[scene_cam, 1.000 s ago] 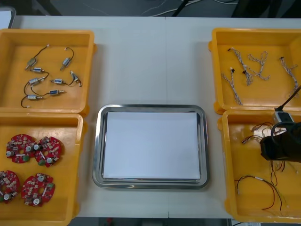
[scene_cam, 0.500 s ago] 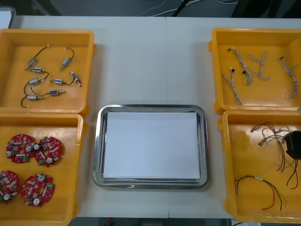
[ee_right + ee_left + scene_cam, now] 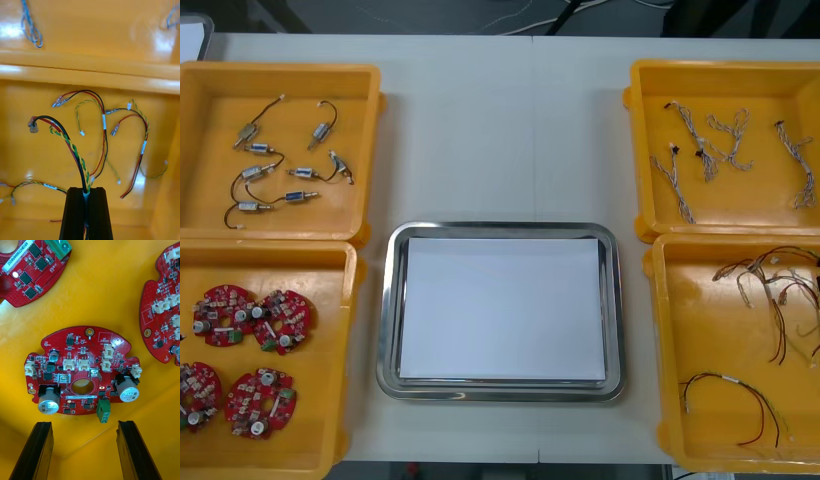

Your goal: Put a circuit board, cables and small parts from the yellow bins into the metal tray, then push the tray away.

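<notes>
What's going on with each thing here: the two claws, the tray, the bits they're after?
circuit board, lying flat, not gripped.
left gripper, open above the circuit board.
cable, pinched near its middle.
right gripper, shut on the cable.
tray, white inside, nothing in it.
</notes>
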Motion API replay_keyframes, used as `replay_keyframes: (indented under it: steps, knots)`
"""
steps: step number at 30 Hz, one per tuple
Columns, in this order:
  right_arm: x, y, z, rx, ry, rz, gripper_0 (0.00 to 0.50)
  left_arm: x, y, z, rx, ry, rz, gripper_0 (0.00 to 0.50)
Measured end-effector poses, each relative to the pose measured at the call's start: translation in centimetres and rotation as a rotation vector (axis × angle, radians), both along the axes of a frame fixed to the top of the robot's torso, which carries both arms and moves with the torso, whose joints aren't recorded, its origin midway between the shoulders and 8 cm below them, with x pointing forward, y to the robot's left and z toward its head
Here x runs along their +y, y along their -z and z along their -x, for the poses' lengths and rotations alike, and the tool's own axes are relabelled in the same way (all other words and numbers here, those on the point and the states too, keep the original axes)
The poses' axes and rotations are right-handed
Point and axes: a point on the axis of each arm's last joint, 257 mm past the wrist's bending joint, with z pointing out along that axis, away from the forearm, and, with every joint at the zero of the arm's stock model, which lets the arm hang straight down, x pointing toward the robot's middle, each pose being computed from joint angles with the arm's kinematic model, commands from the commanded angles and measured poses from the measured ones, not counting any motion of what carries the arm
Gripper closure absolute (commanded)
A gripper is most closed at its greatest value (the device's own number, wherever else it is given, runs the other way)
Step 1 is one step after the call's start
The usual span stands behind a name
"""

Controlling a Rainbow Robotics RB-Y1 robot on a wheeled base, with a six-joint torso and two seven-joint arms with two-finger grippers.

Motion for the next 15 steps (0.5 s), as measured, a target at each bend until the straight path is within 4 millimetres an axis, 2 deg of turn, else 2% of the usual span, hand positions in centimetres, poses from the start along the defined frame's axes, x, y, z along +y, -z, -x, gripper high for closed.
replay_keyframes:
  steps: [3,15]
  knots:
    - [0.6,-0.5,0.0,-0.012,-0.109,0.054,0.5,0.0,0.2,0.1,0.004,0.003,-0.003,0.0]
    - [5.3,-1.3,1.2,-0.029,-0.419,0.053,0.5,-0.3,0.9,0.4,0.019,0.016,-0.015,0.0]
